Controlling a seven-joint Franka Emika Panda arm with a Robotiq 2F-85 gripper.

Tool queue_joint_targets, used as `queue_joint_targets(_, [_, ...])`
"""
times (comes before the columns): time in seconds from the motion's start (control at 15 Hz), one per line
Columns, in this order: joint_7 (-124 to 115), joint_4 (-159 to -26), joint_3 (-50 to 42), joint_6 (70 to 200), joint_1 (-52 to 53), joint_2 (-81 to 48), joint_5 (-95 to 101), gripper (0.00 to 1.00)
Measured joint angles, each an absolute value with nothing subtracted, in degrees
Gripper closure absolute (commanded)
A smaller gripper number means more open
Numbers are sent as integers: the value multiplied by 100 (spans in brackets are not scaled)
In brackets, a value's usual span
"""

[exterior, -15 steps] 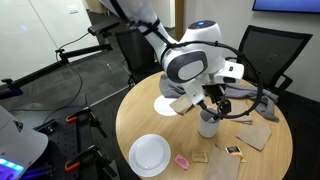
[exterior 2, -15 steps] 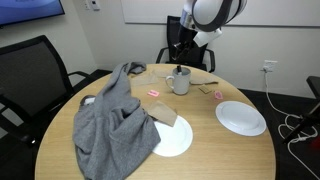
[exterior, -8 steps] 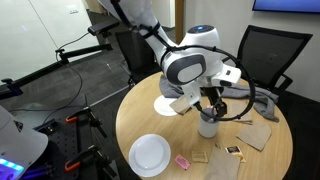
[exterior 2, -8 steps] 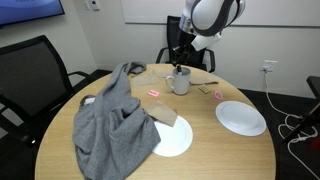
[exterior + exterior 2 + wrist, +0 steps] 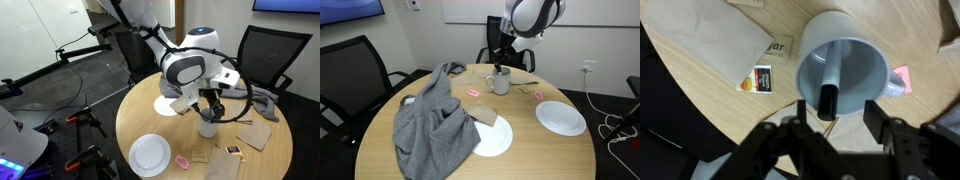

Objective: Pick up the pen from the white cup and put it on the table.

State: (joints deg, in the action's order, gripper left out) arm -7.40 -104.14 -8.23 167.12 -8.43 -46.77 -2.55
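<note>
The white cup [image 5: 868, 58] stands on the tan round table [image 5: 700, 60], and I look straight down into it. The pen [image 5: 828, 88] leans inside it, whitish body with its dark end up near the rim. My gripper [image 5: 838, 115] is open just above the cup, with one finger on each side of the pen's dark end and not touching it. In both exterior views the gripper [image 5: 211, 106] [image 5: 501, 66] hangs right over the cup [image 5: 208, 126] [image 5: 501, 83] near the table's edge.
White plates [image 5: 150, 154] [image 5: 560, 117] [image 5: 492, 138] lie on the table [image 5: 550, 150]. A grey cloth [image 5: 435, 125] covers part of it. Paper napkins [image 5: 254, 133], a small sachet [image 5: 761, 78] and a pink item [image 5: 183, 161] lie near the cup. Black chairs [image 5: 262, 55] [image 5: 350, 70] surround the table.
The gripper has come down a little toward the cup. The cup and pen have not moved.
</note>
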Motion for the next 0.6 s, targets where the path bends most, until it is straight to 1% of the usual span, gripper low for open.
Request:
queue_joint_targets(0.07, [-741, -10413, -830, 16701, -843, -4685, -258, 49])
queue_joint_targets(0.13, [-745, -10413, -836, 16681, -843, -4694, -262, 48])
queue_joint_targets(0.27, [-749, -10413, -850, 16605, -843, -4712, -265, 57])
queue_joint_targets(0.33, [-750, -10413, -856, 16569, -843, -4719, -265, 68])
queue_joint_targets(0.4, [-750, -10413, -861, 16534, -843, -4724, -265, 75])
queue_joint_targets(0.47, [-752, -10413, -864, 16505, -843, -4728, -266, 74])
queue_joint_targets(0.6, [-752, -10413, -865, 16488, -843, -4737, -266, 84])
